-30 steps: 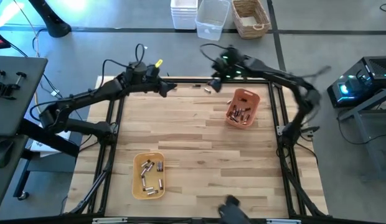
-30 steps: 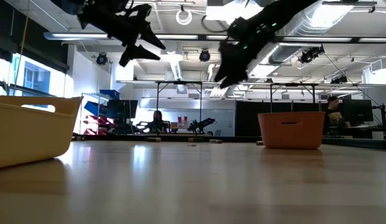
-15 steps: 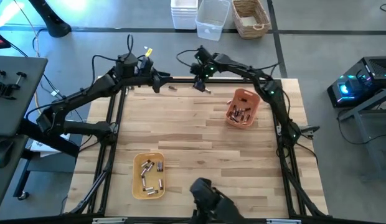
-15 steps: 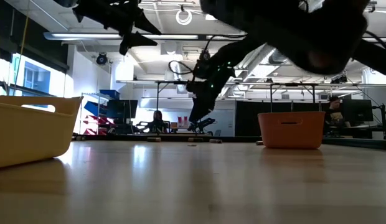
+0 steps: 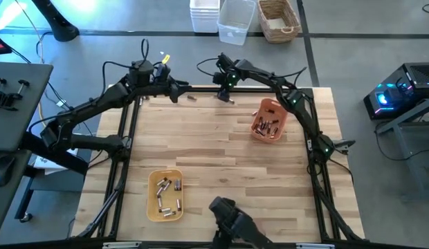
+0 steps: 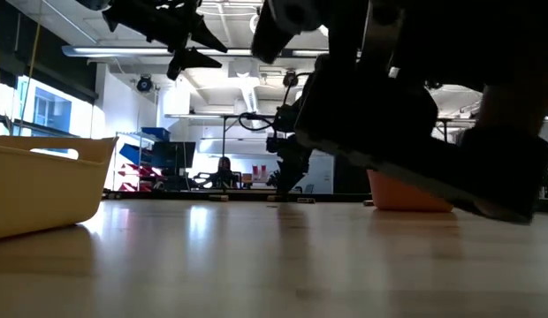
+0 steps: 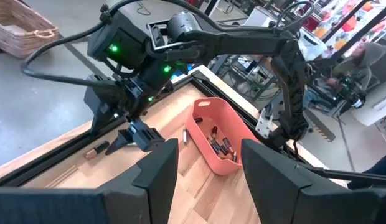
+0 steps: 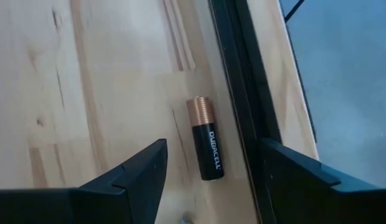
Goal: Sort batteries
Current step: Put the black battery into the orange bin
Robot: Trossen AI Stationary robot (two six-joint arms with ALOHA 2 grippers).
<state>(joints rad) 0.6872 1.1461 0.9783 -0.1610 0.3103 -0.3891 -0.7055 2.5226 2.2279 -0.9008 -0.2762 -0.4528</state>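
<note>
Just below the right gripper (image 8: 208, 180), spread wide, lies 1 black, copper-topped battery (image 8: 205, 146).

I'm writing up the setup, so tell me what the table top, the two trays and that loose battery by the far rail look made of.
Table top: pale wood strips, faintly glossy; grain and seams show.
Orange tray and yellow tray: probably moulded plastic, smooth, evenly coloured.
Battery: likely metal, black printed wrap with a shiny copper end.
</note>
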